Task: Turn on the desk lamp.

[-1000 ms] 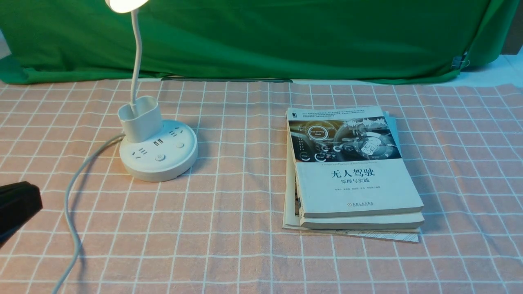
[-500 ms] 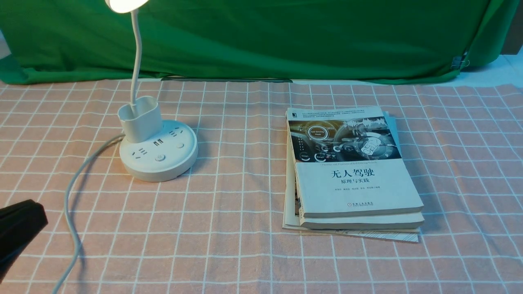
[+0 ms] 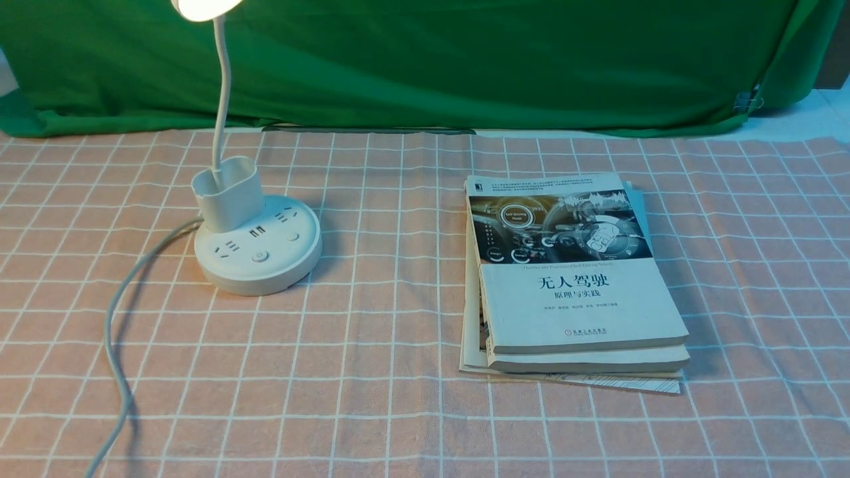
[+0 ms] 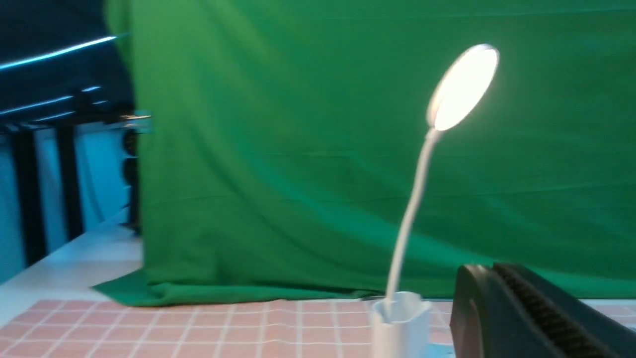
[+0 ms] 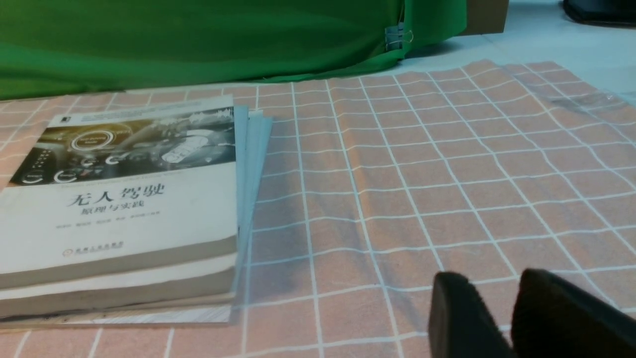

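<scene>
Desk lamp (image 3: 257, 249) stands on the robot's left side of the table, upright, head (image 3: 199, 6) glowing, so the task looks done. Its round base (image 3: 279, 279) sits flat on the checked cloth (image 3: 372, 372). The cup holder (image 3: 227, 192) is at the back of the base and the thin neck (image 3: 222, 99) rises from it. The grey cord (image 3: 116, 332) trails off toward the near left edge.

Likely light plastic: rigid base, bendy neck, could slide on the cloth. No need to grasp it. Best contact is a straight-down press on the round button (image 3: 259, 256) at the base's front, avoiding the neck and cord.

Left gripper (image 4: 526, 308) shows two fingers, near the lamp, closed together. Right gripper (image 5: 514, 318) has its fingers a narrow gap apart, holding nothing, well above the cloth. It is beside the books (image 3: 571, 279), which lie well apart from the lamp. Green backdrop (image 3: 465, 60) hangs behind.
</scene>
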Controlling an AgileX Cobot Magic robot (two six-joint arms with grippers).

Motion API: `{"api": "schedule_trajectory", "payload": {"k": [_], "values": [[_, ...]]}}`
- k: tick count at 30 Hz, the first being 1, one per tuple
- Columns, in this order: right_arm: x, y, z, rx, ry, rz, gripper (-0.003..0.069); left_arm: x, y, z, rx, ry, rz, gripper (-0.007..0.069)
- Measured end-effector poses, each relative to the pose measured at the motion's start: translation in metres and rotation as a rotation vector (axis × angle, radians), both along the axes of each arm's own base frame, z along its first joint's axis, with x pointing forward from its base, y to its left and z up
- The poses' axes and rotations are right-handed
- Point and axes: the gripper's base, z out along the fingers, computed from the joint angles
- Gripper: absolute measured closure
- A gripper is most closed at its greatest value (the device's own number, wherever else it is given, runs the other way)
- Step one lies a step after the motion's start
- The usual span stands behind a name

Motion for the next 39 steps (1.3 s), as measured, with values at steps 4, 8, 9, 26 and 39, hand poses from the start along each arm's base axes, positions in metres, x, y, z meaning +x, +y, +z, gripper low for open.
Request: {"api": "schedule_trajectory", "payload": {"k": [4,8,9,26,39], "values": [[0.000,0.000,0.000,0.000,0.000,0.000,0.0421,0.001,0.001,-0.007,-0.011,0.079,0.011,0.0602],[0.000,0.000,0.000,0.000,0.000,0.000,0.0421,0.002,0.000,-0.025,-0.103,0.277,-0.023,0.0602],[0.000,0.000,0.000,0.000,0.000,0.000,0.0421,0.002,-0.001,-0.029,-0.112,0.327,-0.028,0.0602],[0.000,0.000,0.000,0.000,0.000,0.000,0.0421,0.001,-0.002,-0.037,-0.126,0.406,-0.045,0.0602],[0.000,0.000,0.000,0.000,-0.001,0.000,0.0421,0.001,-0.002,-0.037,-0.123,0.406,-0.044,0.0602]]}}
